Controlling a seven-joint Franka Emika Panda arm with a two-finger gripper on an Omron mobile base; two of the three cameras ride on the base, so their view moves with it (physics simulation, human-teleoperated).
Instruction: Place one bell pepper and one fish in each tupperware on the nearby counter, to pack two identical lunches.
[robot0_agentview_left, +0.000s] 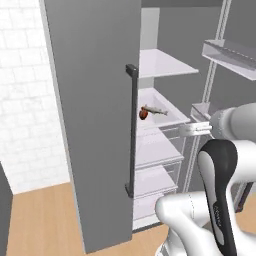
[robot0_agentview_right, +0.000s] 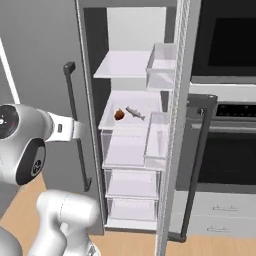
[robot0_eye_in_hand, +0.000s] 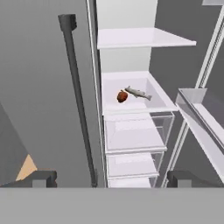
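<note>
Fish (robot0_eye_in_hand: 138, 93) — slim, silvery — lies beside a round reddish pepper (robot0_eye_in_hand: 122, 96) on a smooth white fridge shelf (robot0_eye_in_hand: 153, 104); end effector (robot0_eye_in_hand: 111, 178) spread wide, empty.

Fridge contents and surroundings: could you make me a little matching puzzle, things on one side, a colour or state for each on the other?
Things:
1. bell pepper
2. fish
3. fridge door handle
4. tool

Descriptions:
A. long, dark and upright
B. open, holding nothing
C. reddish-brown, on the middle shelf
D. silvery grey, lying beside the red thing

Pairs: 1-C, 2-D, 3-A, 4-B
</note>
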